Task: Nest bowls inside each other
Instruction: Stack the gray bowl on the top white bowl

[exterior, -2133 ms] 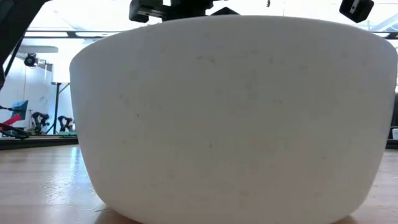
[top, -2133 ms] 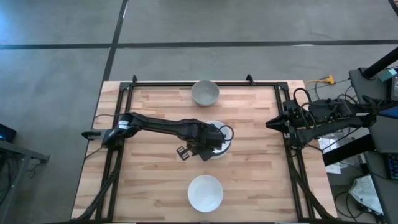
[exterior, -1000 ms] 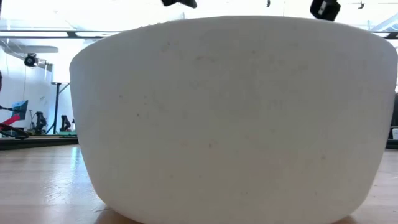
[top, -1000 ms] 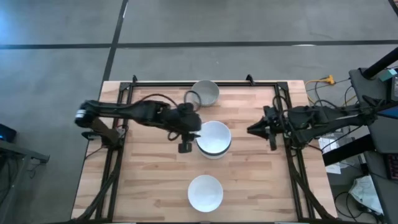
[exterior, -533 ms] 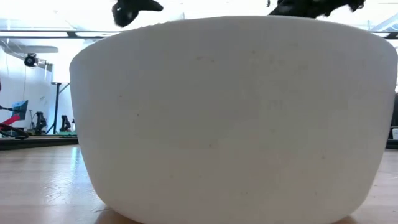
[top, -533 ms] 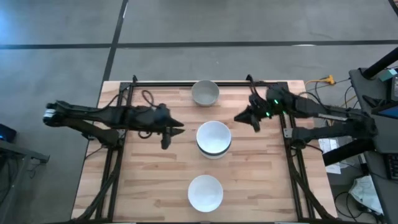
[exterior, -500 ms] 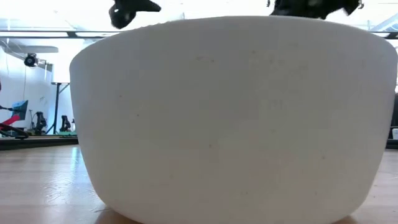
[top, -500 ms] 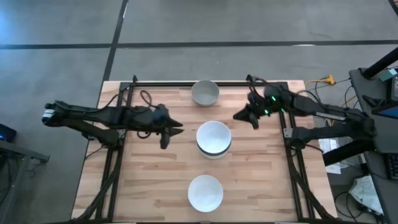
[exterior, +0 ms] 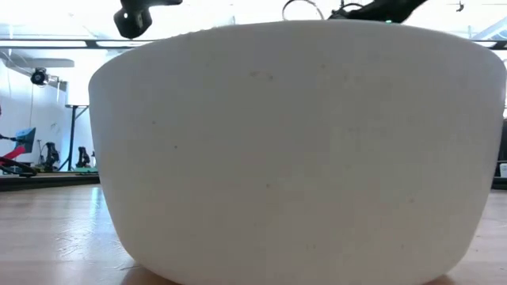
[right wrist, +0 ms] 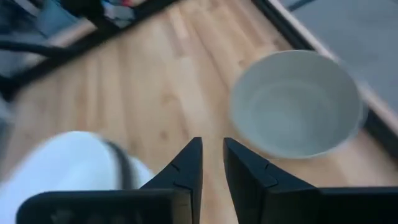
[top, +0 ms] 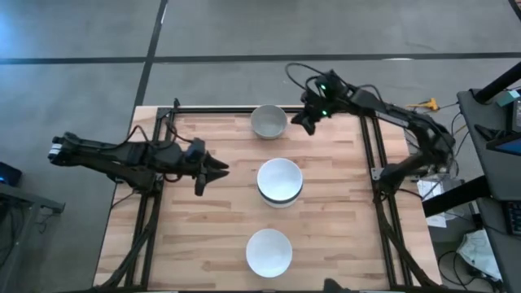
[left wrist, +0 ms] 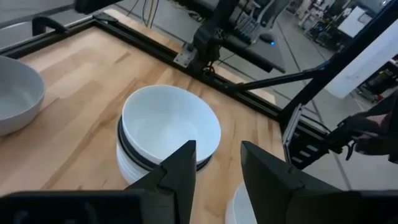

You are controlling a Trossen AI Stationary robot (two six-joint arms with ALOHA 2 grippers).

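Three places on the table hold bowls. A grey bowl [top: 269,121] [right wrist: 293,102] [left wrist: 13,93] stands on its base near the far edge. At the middle, a white bowl sits nested in a stack [top: 280,181] [left wrist: 168,127] with a black rim under it and white bowls below. A single white bowl [top: 269,251] [exterior: 293,142] stands near the near edge. My left gripper [top: 220,169] [left wrist: 217,163] is open, off the stack's left side. My right gripper [top: 295,122] [right wrist: 212,149] hovers just right of the grey bowl, open by a narrow gap.
A black metal frame [top: 244,108] runs around the wooden table's edges. Bare wood lies left of the stack and between the stack and the near bowl. In the low view the near white bowl blocks almost everything behind it.
My left gripper has drawn back from beside the stack toward the table's left edge, holding nothing. My right arm has swung from the table's right edge toward the far edge and now hovers beside the grey bowl. The bowls have stayed where they were.
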